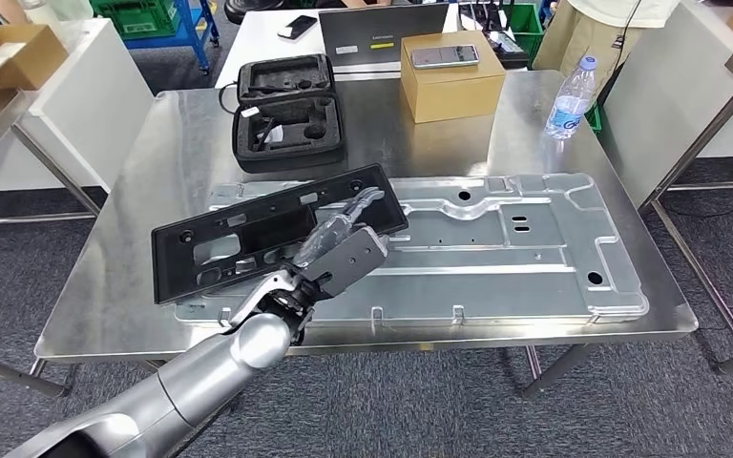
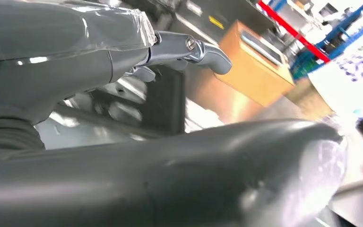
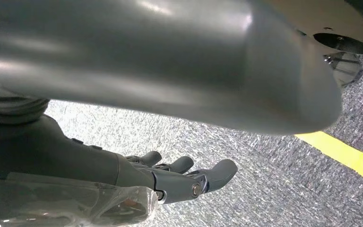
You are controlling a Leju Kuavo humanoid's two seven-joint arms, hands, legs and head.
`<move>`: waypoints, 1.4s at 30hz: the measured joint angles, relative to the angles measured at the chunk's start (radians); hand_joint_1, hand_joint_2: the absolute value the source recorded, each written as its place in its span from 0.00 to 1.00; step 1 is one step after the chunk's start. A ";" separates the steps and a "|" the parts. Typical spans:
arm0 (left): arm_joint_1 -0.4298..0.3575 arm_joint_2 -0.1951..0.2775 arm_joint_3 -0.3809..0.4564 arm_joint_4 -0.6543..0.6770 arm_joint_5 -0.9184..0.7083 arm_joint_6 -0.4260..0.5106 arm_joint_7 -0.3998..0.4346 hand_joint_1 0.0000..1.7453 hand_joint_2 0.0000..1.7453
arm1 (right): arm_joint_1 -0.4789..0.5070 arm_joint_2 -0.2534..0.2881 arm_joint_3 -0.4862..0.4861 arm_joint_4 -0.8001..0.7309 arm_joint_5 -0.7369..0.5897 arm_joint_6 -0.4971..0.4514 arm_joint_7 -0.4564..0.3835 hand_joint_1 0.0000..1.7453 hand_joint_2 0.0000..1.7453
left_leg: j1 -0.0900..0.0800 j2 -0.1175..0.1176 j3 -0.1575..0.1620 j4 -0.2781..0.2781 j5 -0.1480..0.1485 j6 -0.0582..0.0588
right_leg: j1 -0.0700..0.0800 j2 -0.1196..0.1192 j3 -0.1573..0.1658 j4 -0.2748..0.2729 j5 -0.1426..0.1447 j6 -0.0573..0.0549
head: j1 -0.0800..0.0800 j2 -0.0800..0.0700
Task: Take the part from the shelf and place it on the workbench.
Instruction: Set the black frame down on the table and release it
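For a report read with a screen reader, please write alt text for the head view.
The robot's left hand is above a black plastic part that lies partly on a large metal panel on a steel workbench. Behind them stand an open black foam case, a cardboard box and a water bottle.

Along my counter's far edge sit an open foam-lined case (image 1: 284,113), a cardboard box (image 1: 452,86) carrying a phone (image 1: 445,55), and a water bottle (image 1: 571,96).
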 joint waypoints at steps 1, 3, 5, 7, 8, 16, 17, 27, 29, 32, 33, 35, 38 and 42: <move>0.008 0.001 -0.002 -0.014 0.031 -0.006 -0.009 0.00 0.00 | 0.000 0.000 0.000 0.000 -0.002 -0.001 0.000 0.00 0.00 | -0.001 0.000 -0.019 0.046 -0.014 0.001 | 0.003 0.000 -0.001 0.000 0.001 -0.002 | 0.000 0.000; 0.027 0.003 -0.005 -0.041 0.089 -0.018 -0.029 0.00 0.00 | 0.001 -0.001 -0.002 0.000 -0.006 -0.003 0.000 0.00 0.00 | -0.005 0.000 -0.003 0.024 0.011 0.012 | 0.009 0.000 -0.002 0.000 0.003 -0.004 | -0.001 0.000; 0.039 0.004 -0.007 -0.071 0.136 -0.030 -0.052 0.00 0.00 | 0.001 0.000 -0.005 0.000 -0.010 -0.004 0.000 0.00 0.00 | -0.016 0.000 0.073 -0.125 0.072 0.039 | 0.014 0.001 -0.003 0.000 0.004 -0.006 | -0.001 0.000; 0.051 0.004 -0.012 -0.101 0.175 -0.042 -0.074 0.00 0.00 | 0.001 0.003 -0.008 0.000 -0.011 -0.006 0.000 0.00 0.00 | -0.028 0.004 0.127 -0.236 0.106 0.057 | 0.017 -0.001 -0.005 0.000 0.006 -0.006 | 0.000 0.000; 0.059 0.006 -0.014 -0.115 0.191 -0.048 -0.083 0.00 0.00 | 0.001 0.004 -0.009 0.000 -0.012 -0.006 0.000 0.00 0.00 | -0.032 0.006 0.134 -0.253 0.108 0.060 | 0.016 -0.002 -0.006 -0.001 0.008 -0.004 | 0.001 0.000; 0.130 0.021 -0.037 -0.199 0.258 -0.082 -0.110 0.00 0.00 | 0.005 0.006 -0.015 0.000 -0.016 -0.008 0.003 0.00 0.00 | -0.015 0.010 0.133 -0.277 0.141 0.058 | 0.010 -0.006 -0.109 0.265 -0.144 0.026 | 0.005 0.000; 0.139 0.024 -0.040 -0.206 0.265 -0.087 -0.113 0.00 0.00 | 0.006 0.006 -0.015 0.000 -0.018 -0.009 0.004 0.00 0.00 | -0.014 0.010 0.131 -0.276 0.142 0.057 | 0.008 -0.006 -0.113 0.286 -0.146 0.030 | 0.005 0.000; 0.236 0.052 -0.063 -0.251 0.273 -0.096 -0.154 0.00 0.00 | 0.007 0.004 -0.016 0.000 -0.031 -0.015 0.005 0.00 0.00 | -0.004 0.007 0.095 -0.217 0.114 0.011 | -0.004 0.002 0.020 0.013 -0.023 0.008 | 0.004 0.000; 0.255 0.058 -0.067 -0.251 0.274 -0.105 -0.157 0.00 0.00 | 0.006 0.004 -0.016 0.000 -0.031 -0.013 0.005 0.00 0.00 | -0.002 0.007 0.051 -0.111 0.045 0.002 | -0.003 0.001 0.011 0.012 -0.016 -0.002 | 0.003 0.000; 0.293 0.070 -0.073 -0.250 0.272 -0.123 -0.163 0.00 0.00 | 0.006 0.003 -0.016 0.000 -0.031 -0.011 0.005 0.00 0.00 | -0.003 0.007 -0.011 0.056 -0.029 0.002 | 0.004 0.000 -0.004 0.012 -0.008 -0.014 | 0.002 0.000; 0.306 0.073 -0.075 -0.250 0.271 -0.129 -0.167 0.00 0.00 | 0.006 0.003 -0.016 0.000 -0.031 -0.010 0.005 0.00 0.00 | -0.005 0.006 0.002 0.045 -0.019 0.009 | 0.008 0.000 -0.007 0.012 -0.005 -0.016 | 0.002 0.000; 0.325 0.077 -0.076 -0.250 0.270 -0.142 -0.176 0.00 0.00 | 0.006 0.004 -0.016 0.000 -0.031 -0.010 0.005 0.00 0.00 | -0.017 0.006 0.080 -0.088 0.037 0.035 | 0.015 0.001 -0.010 0.012 0.001 -0.019 | 0.002 0.000; 0.344 0.079 -0.077 -0.249 0.267 -0.153 -0.187 0.00 0.00 | 0.004 0.011 -0.016 0.000 -0.031 -0.008 0.005 0.00 0.00 | -0.040 0.010 0.164 -0.250 0.084 0.075 | 0.012 -0.006 -0.012 0.008 0.011 -0.010 | 0.003 0.000; 0.360 0.084 -0.077 -0.248 0.270 -0.172 -0.194 0.00 0.00 | 0.002 0.019 -0.017 0.000 -0.031 -0.007 0.005 0.00 0.00 | -0.042 0.008 0.174 -0.309 0.131 0.084 | 0.007 -0.014 -0.011 -0.008 0.018 0.017 | 0.002 0.000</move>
